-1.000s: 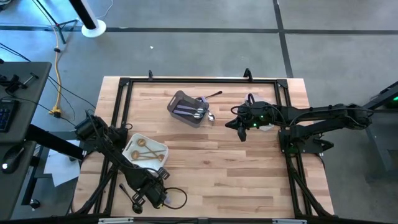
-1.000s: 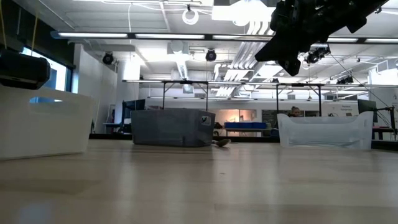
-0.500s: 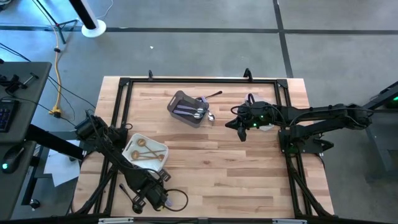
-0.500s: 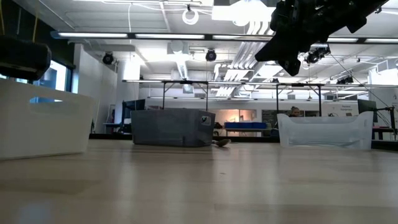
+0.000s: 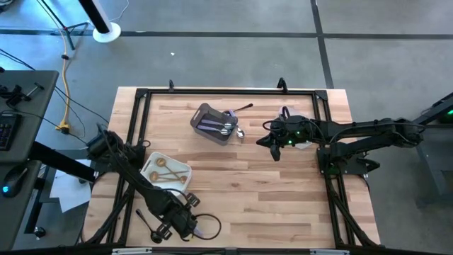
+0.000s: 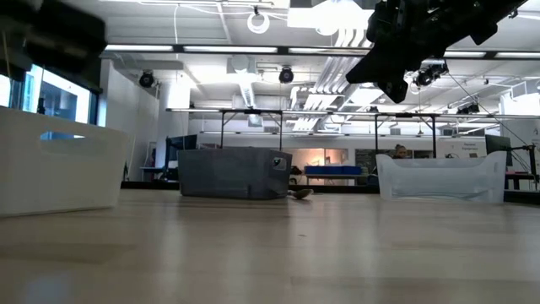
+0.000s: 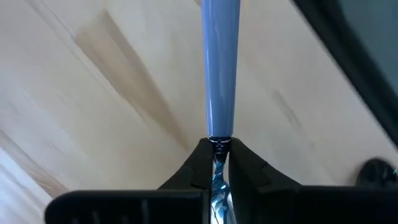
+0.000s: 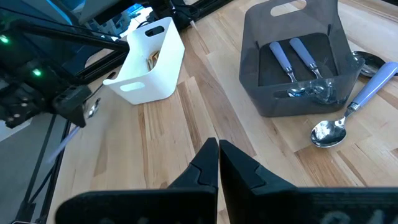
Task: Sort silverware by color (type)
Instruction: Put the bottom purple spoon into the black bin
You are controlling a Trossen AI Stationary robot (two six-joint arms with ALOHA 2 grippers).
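The wooden table (image 5: pixel 241 177) carries a grey bin (image 5: pixel 212 123) at far centre and a white tray (image 5: pixel 167 171) at near left. The left arm bends low over the near-left corner; its left hand (image 7: pixel 217 163) is clamped on a lilac-handled utensil (image 7: pixel 218 68), the handle pointing forward. The right arm reaches in from the right, its right hand (image 8: pixel 218 152) pressed together above the table right of the bin. A lilac-handled spoon (image 8: pixel 354 106) lies beside the bin.

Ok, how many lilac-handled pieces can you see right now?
4: two pieces in the bin, a spoon beside it, one piece in the left tool. More may be hidden in the bin.
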